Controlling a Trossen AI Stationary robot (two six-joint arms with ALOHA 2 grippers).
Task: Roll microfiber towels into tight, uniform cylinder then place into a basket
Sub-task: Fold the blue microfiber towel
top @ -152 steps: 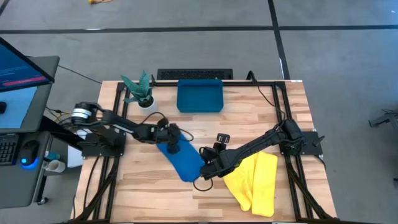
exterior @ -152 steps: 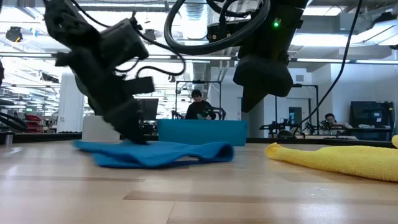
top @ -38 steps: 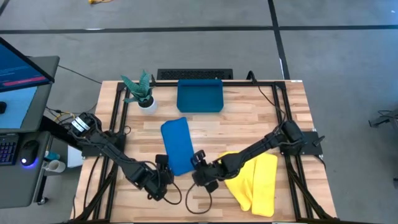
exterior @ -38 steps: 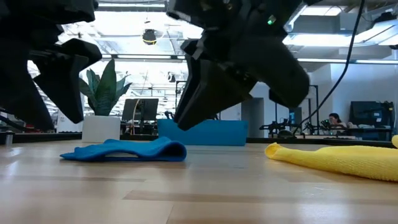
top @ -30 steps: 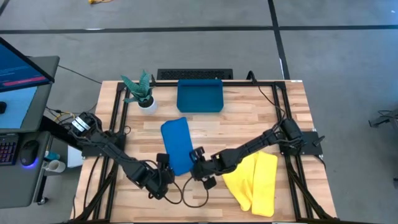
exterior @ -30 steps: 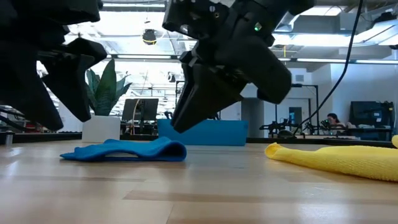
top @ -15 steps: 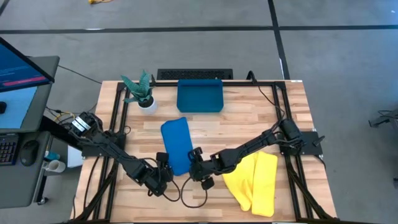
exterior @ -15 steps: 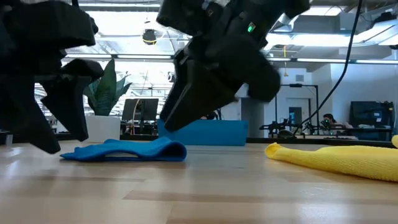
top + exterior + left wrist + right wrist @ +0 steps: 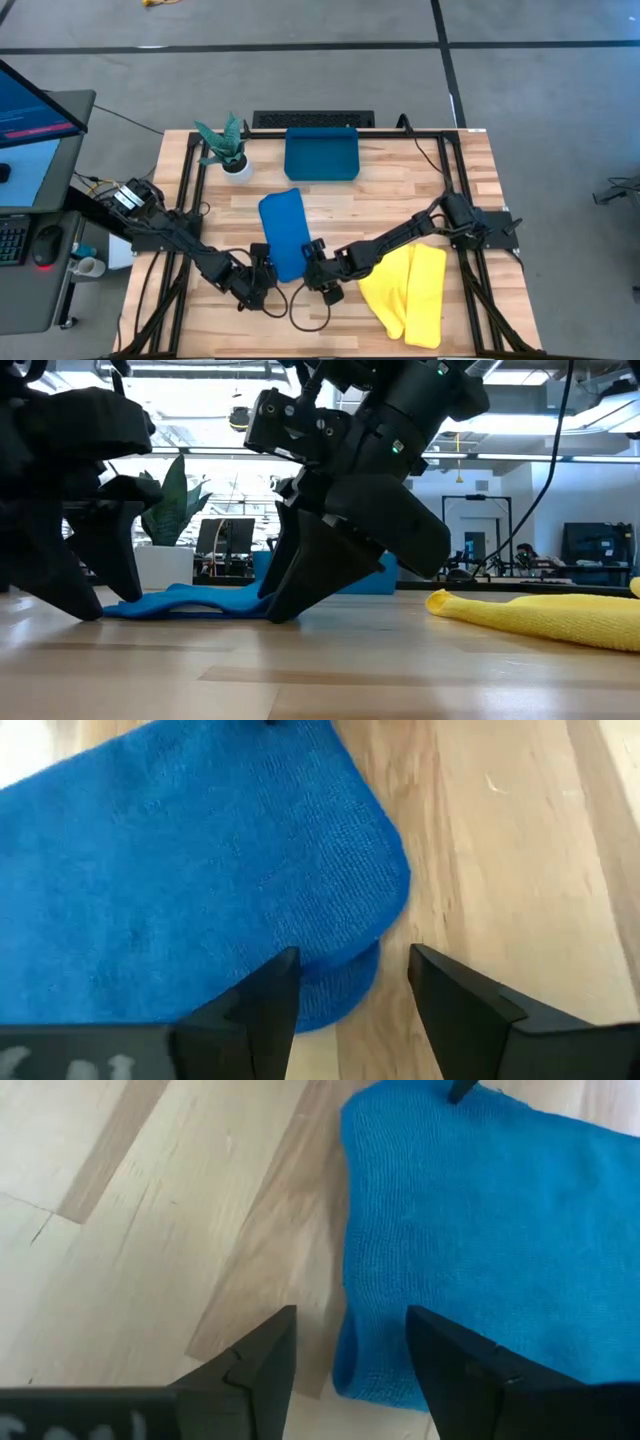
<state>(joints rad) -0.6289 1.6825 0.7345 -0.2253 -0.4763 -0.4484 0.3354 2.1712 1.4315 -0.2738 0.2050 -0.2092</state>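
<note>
The blue microfiber towel (image 9: 283, 232) lies folded flat along the middle of the table, and the yellow one (image 9: 410, 290) lies bunched at the near right. The teal basket (image 9: 321, 155) stands at the far edge. My left gripper (image 9: 345, 988) is open, low at the blue towel's near left corner (image 9: 350, 970), with one finger over the cloth and one over bare wood. My right gripper (image 9: 350, 1348) is open, low at the near right corner (image 9: 370, 1370), straddling the cloth's edge. In the low view both sets of fingers reach down to about table level. My left gripper comes slanting down from the near side at the blue towel's near left corner (image 9: 330, 990); whether its fingers touch the cloth I cannot tell. My right gripper comes slanting down from the near side at the near right corner (image 9: 360, 1380); whether it touches I cannot tell.
A small potted plant (image 9: 228, 150) in a white pot stands at the far left, beside the basket. Black cables (image 9: 310, 312) loop on the wood just near of the grippers. Bare wood lies left of the blue towel and between the two towels.
My right gripper has sunk toward the table and both grippers have moved toward the near edge, closing in on the blue towel's near end. The towel lay slantwise before and now lies straight.
</note>
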